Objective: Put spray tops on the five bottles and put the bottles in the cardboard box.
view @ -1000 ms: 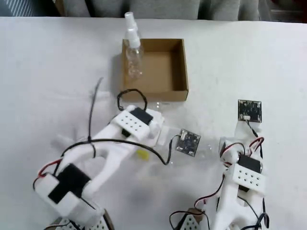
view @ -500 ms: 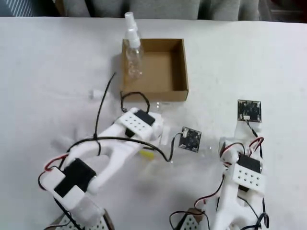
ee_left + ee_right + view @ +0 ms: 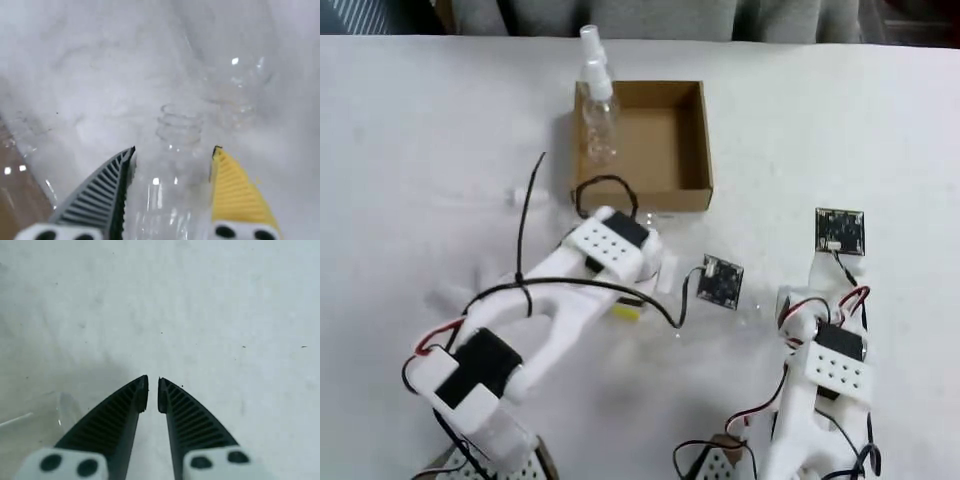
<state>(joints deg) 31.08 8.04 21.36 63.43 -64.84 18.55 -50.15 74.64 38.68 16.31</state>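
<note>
Left gripper point(image 3: 173, 150): clamped on one clear bottle point(image 3: 180, 125) just below its bare threaded neck, close to the front of the cardboard box point(image 3: 703, 140). Beyond it, a second uncapped bottle point(image 3: 235, 80) on the white desk point(image 3: 410, 120). Right gripper point(image 3: 152, 390): nearly pressed together, holding nothing, over bare desk. Two topped bottles point(image 3: 598, 120), spray tops point(image 3: 588, 40) on, upright at the box's left wall. Five bottles counted in all.
</note>
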